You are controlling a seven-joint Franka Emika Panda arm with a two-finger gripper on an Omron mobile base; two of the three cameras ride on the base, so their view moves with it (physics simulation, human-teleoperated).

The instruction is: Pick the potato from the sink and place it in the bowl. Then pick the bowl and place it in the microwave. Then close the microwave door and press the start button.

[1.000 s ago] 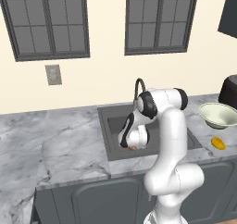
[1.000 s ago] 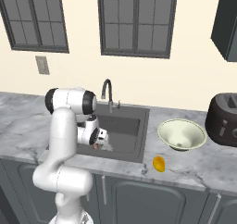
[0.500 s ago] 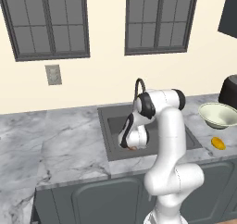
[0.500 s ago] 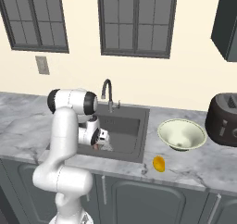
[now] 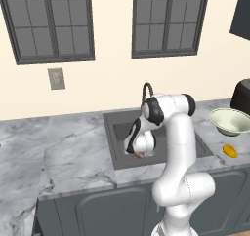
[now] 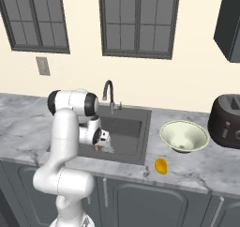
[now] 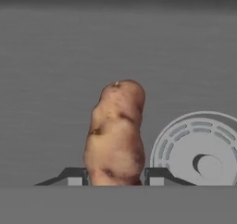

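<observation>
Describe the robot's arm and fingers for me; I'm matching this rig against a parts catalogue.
The arm is glossy white, built of thick rounded tube segments, with dark grey to black bands at the joints, clearest at the elbow. It rises from a bulbous white base. No loose cables or markings show. The gripper ends in two small dark grey fingers with flat, lighter pads.

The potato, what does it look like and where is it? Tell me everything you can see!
The potato is a lumpy, oblong thing with tan-brown skin, darker blotches and small spots. In the hand view it lies on the dark grey floor of the sink, its long side pointing away from the camera, next to the round pale drain. The gripper's two dark fingers stand on either side of its near end, pressed close against it.
</observation>
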